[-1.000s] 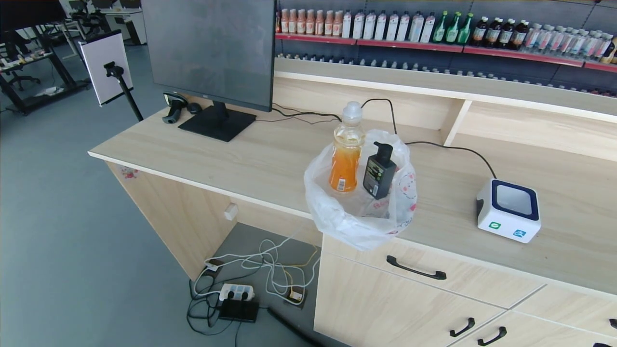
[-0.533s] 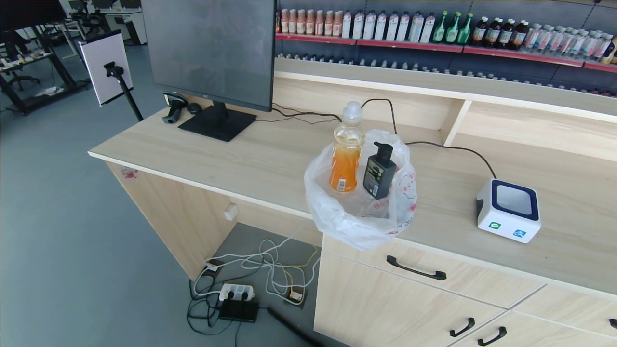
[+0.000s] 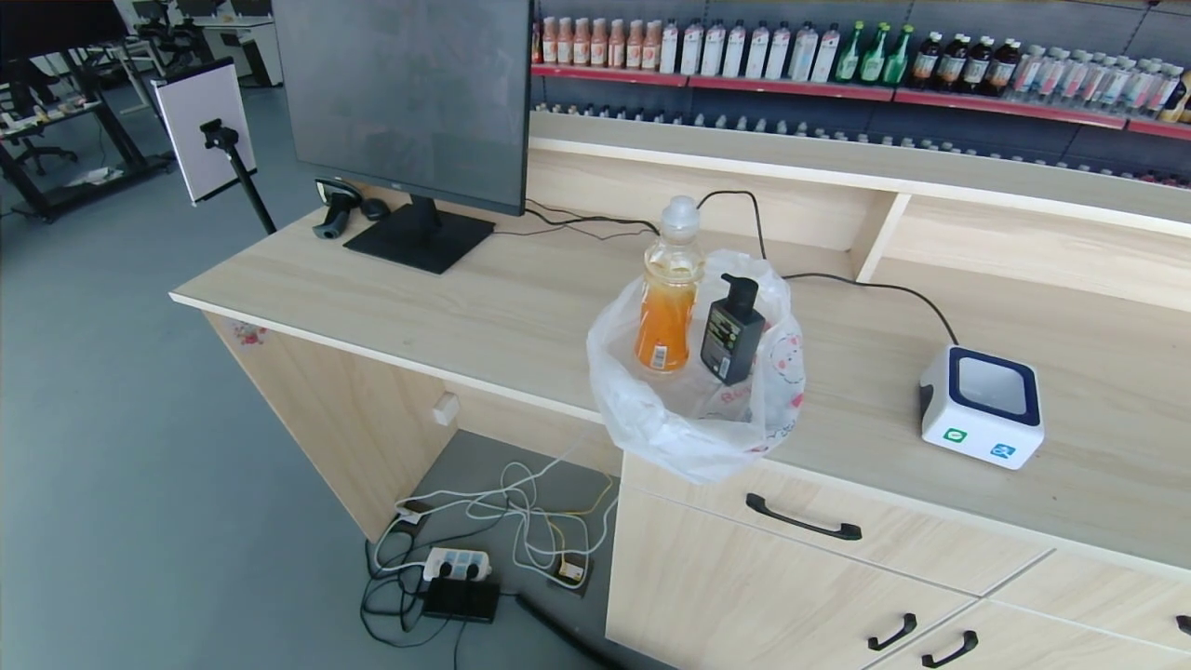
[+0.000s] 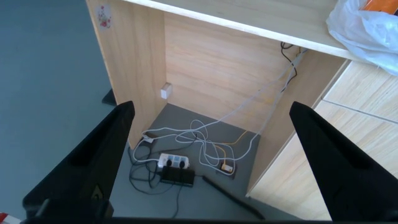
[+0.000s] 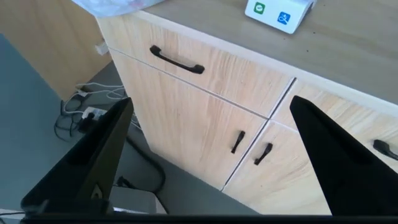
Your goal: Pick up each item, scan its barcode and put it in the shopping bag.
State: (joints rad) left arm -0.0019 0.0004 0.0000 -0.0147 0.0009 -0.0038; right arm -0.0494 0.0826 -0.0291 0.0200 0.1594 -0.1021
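Clear-capped orange juice bottle (image 3: 666, 307) and black pump bottle (image 3: 732, 337) stand in the white plastic shopping bag (image 3: 651, 419), frame centre, on the pale wooden surface (image 3: 484, 307). White box scanner (image 3: 982, 405) sits centre-right. Left fingers (image 4: 93, 162) and right fingers (image 5: 93, 162) are spread wide, empty. Bagging looks done; next move needs another item, if any.

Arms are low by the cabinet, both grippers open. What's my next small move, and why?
Probably none beyond parking the arms: the orange drink bottle and the black pump bottle both stand inside the shopping bag, and the left gripper and right gripper hang open, holding nothing, so the task looks done.
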